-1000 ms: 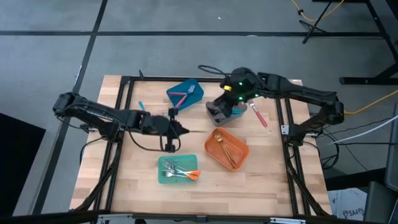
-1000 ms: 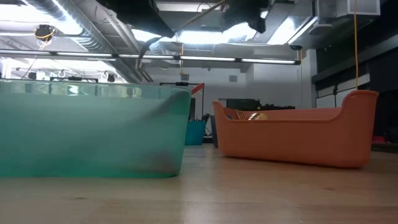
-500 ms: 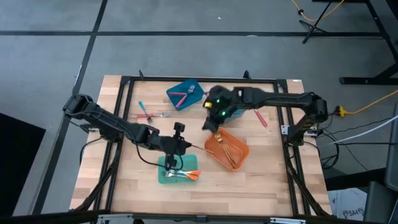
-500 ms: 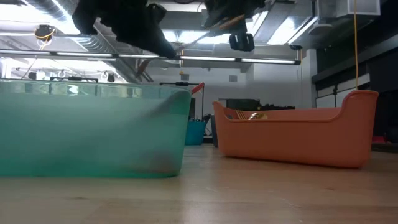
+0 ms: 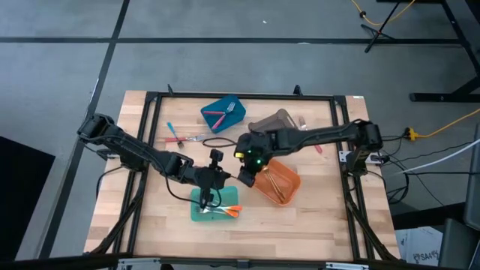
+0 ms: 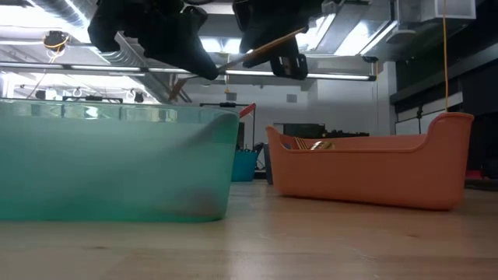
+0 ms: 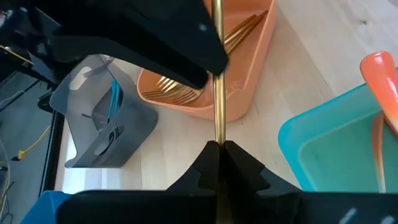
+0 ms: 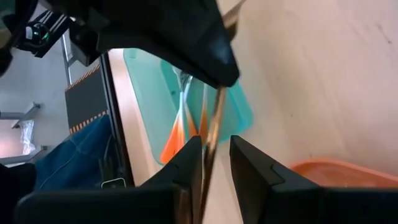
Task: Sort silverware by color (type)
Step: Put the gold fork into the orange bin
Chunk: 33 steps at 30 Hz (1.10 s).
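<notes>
A gold utensil (image 7: 217, 106) hangs in the air above the gap between the teal bin (image 5: 196, 215) and the orange bin (image 5: 294, 178). My left gripper (image 5: 223, 178) is shut on it, reaching in from the table's left. My right gripper (image 5: 244, 175) reaches in from the right and meets it there. Its fingers stand open on either side of the same utensil (image 8: 214, 118). In the low view the gold utensil (image 6: 268, 48) slants up between the two grippers. Orange-handled forks (image 5: 227, 209) lie in the teal bin and gold utensils (image 5: 274, 180) in the orange one. My left gripper pinches the gold utensil's thin shaft (image 7: 217, 138) between its two fingertips. The shaft runs straight on ahead of the fingers toward my right gripper. The utensil is lifted clear of the table and bins; which end is held is hidden by the fingers. My right gripper has the shaft (image 8: 210, 155) between its fingers, close to one finger (image 8: 186, 168); whether it touches I cannot tell.
A blue bin (image 5: 219, 110) with a pink-handled utensil stands at the far middle, a grey bin (image 5: 271, 121) to its right. Loose utensils (image 5: 180, 138) lie on the table at the far left, and a pink one (image 5: 316, 144) by the right arm.
My right gripper has come down from over the grey bin toward the near edge and the left, up to my left gripper. My left gripper, with the gold utensil, has gone toward the near edge, to above the teal bin's far edge, then kept still.
</notes>
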Each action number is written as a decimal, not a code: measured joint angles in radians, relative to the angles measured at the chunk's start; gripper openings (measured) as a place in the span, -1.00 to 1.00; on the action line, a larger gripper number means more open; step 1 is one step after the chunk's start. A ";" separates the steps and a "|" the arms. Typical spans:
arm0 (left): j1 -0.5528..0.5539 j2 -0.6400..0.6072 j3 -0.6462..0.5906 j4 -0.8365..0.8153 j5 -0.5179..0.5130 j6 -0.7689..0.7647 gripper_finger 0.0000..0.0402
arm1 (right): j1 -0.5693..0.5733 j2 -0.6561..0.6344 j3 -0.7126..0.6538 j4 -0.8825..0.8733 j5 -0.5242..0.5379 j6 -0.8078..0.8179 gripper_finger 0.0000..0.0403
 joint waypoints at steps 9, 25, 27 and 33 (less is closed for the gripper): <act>0.000 0.000 -0.001 0.014 0.000 0.000 -0.98 | 0.014 0.029 0.000 0.061 0.012 0.000 -0.64; 0.000 -0.002 -0.001 0.024 0.001 -0.001 -0.98 | 0.012 0.053 0.000 0.124 0.018 0.001 -0.84; 0.000 -0.002 -0.001 0.024 -0.002 -0.002 -0.98 | 0.011 0.053 0.000 0.122 0.018 0.003 -0.94; 0.000 -0.002 -0.001 0.024 -0.004 -0.002 -0.98 | 0.011 0.053 0.000 0.122 0.018 -0.001 -0.94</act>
